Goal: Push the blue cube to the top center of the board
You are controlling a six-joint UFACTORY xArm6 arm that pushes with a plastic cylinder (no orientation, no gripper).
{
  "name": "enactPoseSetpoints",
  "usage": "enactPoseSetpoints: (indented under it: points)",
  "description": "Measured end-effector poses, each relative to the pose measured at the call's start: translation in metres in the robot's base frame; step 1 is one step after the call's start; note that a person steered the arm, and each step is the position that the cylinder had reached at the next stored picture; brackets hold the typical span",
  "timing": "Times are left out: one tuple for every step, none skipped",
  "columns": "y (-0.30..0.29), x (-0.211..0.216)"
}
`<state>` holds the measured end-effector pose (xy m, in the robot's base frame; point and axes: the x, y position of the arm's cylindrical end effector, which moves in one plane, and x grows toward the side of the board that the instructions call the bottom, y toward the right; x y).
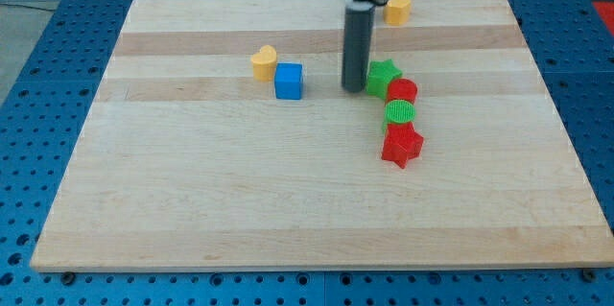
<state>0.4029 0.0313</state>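
Camera view shows my tip (354,89) resting on the board (192,210), well to the view's right of the blue cube (289,82) and just beside the green star (383,77), on that star's left. No pincer is fitted on this arm; the rod carries nothing and holds nothing.

Blue cube: left of centre, roughly a third of the way down from the board's top edge. A yellow heart (264,61) sits just beside it at the upper left, touching or nearly so; I cannot tell which.

Other items: a second yellow block (397,8) near the top edge, right of centre, shape unclear. Below the green star runs a close column: red cylinder (403,91), green cylinder (400,113), red star (401,145).

Step in hand, by my judgement: approach. The tip is not in contact with the cube, and the push has not begun.

Next move calls for placing the tip at the cube's lower left, then driving it up and to the right toward the top centre. Passing under the cube should avoid disturbing the heart. The bench (38,76) under the board is blue and perforated.
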Motion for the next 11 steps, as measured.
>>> enactPoseSetpoints:
  points:
    - [-0.055,0.022]
    - [-0.087,0.021]
    - [-0.069,0.005]
    - [-0.065,-0.013]
    - [-0.065,-0.036]
    - [-0.065,-0.06]
    - [-0.065,-0.087]
    - [-0.065,-0.102]
    - [-0.079,-0.102]
    - [-0.08,-0.105]
    - [-0.089,-0.108]
